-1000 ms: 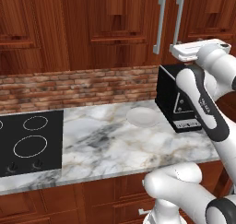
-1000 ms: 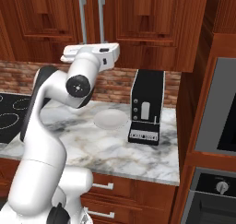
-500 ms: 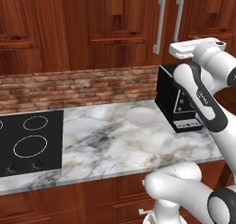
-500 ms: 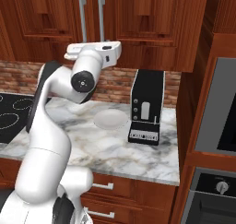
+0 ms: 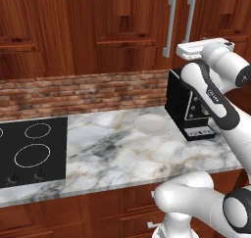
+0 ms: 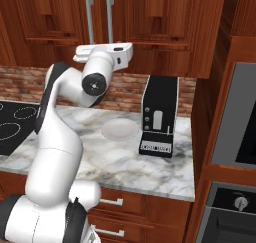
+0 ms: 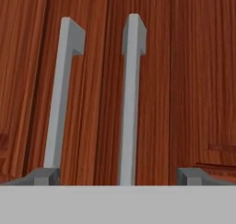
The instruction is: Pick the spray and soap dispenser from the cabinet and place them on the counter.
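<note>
cabinet [image 5: 122, 31] doors closed; tool [image 7: 120, 176] wide open, empty, facing handles [image 7: 131, 98]; coffee machine [image 6: 160, 116] below.

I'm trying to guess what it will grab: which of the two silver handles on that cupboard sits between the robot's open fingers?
The right-hand handle in the hand view: it rises between the fingertips of the open gripper. The left handle stands over the left fingertip instead.

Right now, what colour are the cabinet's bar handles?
Silver-grey, against the reddish-brown cabinet doors; the handles show best in the hand view.
</note>
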Controlling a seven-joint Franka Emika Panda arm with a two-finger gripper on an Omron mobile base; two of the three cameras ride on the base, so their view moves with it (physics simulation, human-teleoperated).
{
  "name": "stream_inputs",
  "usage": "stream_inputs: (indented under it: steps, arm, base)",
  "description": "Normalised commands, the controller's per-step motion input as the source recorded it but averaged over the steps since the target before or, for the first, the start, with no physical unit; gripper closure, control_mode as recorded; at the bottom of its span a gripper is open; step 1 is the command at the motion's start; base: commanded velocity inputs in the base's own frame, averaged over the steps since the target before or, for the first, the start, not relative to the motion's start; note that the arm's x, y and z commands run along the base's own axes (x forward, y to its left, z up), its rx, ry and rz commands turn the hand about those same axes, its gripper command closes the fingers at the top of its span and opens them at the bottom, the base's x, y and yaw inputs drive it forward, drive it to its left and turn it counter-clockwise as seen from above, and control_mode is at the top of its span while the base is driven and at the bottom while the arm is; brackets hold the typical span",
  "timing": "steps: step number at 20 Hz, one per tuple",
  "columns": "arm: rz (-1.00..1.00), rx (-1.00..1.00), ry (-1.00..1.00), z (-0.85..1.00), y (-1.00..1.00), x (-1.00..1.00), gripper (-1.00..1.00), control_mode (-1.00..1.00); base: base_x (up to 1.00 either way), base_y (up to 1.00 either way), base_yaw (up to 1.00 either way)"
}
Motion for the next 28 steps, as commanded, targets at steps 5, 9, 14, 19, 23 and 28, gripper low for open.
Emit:
stream_inputs:
  steps: [5,9,14,19,23,28]
  arm:
    - [0.01,0.0,0.0,-0.01,0.0,0.23,-1.0,-1.0]
    - [0.01,0.0,0.0,0.0,0.0,0.25,-1.0,-1.0]
    - [0.02,0.0,0.0,0.0,0.0,0.22,-1.0,-1.0]
    - [0.02,0.0,0.0,0.0,0.0,0.21,-1.0,-1.0]
    - [0.02,0.0,-0.01,0.0,0.0,0.19,-1.0,-1.0]
    - [0.01,0.0,0.0,-0.04,0.0,0.22,-1.0,-1.0]
  base:
    - [0.0,0.0,0.0]
    - [0.0,0.0,0.0]
    - [0.0,0.0,0.0]
    - [0.0,0.0,0.0]
    - [0.0,0.0,0.0]
    - [0.0,0.0,0.0]
